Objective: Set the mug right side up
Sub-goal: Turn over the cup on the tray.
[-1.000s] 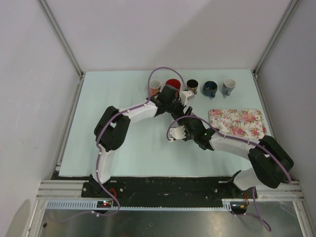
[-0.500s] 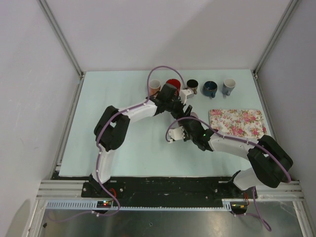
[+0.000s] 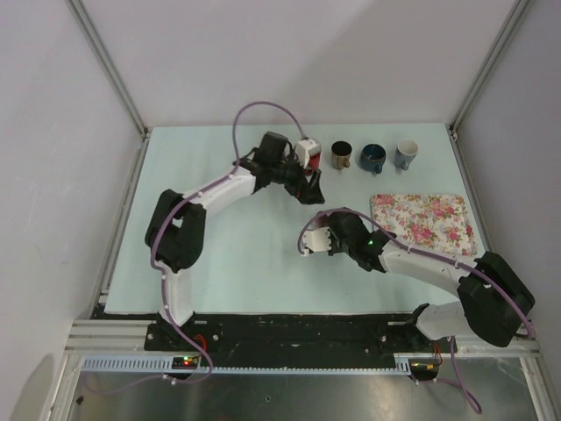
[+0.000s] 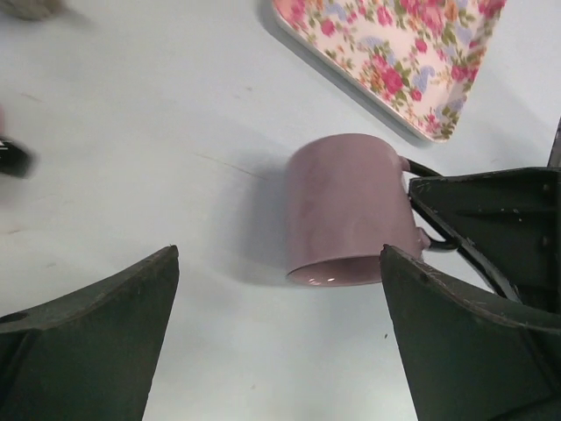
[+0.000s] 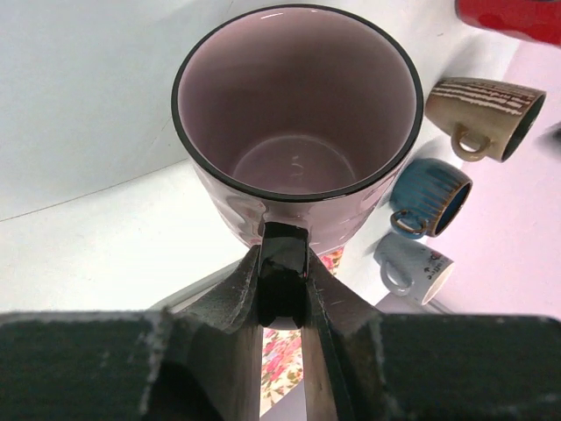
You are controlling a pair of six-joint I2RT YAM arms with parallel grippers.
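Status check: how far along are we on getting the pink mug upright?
Done: the right tool is shut on the pink mug by its handle. In hand: the mug is tipped sideways, its mouth facing the right wrist camera, not yet rim-up. Left: finish the rotation, stand it on the table and release. The left tool is open and holds nothing.

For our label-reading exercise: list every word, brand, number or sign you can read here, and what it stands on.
None can be read.
Pale grey mug: a small dark mark, too small and blurred to read.
Flowered tray: pattern only, no words.
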